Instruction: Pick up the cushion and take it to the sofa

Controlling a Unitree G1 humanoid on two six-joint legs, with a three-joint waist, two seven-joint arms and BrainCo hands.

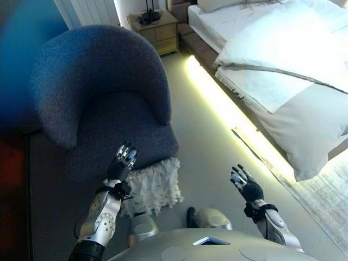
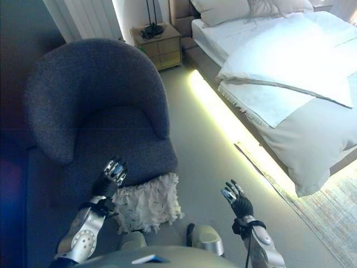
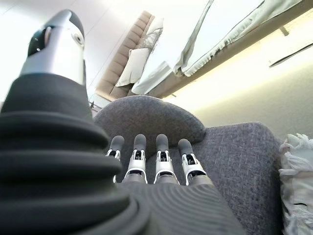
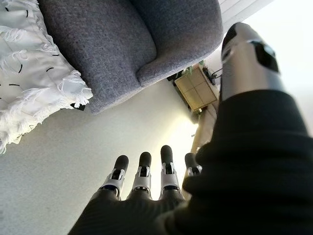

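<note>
A: Right, entry for this frame, biggest items first. Bed with pale grey-white cover and folded white blanket (image 1: pixel 283 60) along the robot's right, lit strip under its edge. Small wooden bedside cabinet (image 1: pixel 155 30) at the far end.

B: And the seat?

A: Rounded dark blue-grey fabric armchair-style sofa (image 1: pixel 103 103), directly ahead and to the left. I read it as the sofa the task means (judgement only; no other sofa is in view).

B: Where's the cushion?

A: White fringed cushion with small dark flecks (image 1: pixel 155 187), lying on the pale floor (image 1: pixel 206 141) against the front base of the sofa, just ahead of the robot. Not lifted yet.

B: Hands?

A: Left hand (image 1: pixel 124 161) raised over the seat's front edge, just above and left of the cushion, fingers straight, empty. Right hand (image 1: pixel 246 185) over bare floor, well to the right of the cushion, fingers spread, also empty. Both wrist views confirm straight fingers with nothing between them.

B: So the step is the reach?

A: My judgement: yes. To do it well, lower both hands together and bring the right one inward, so the cushion is taken from opposite sides. It looks soft and floppy; a one-sided pinch on the fringe would likely let it sag or slip. Close firmly on the body, not the fringe, then lift it clear of the seat's front edge.
</note>
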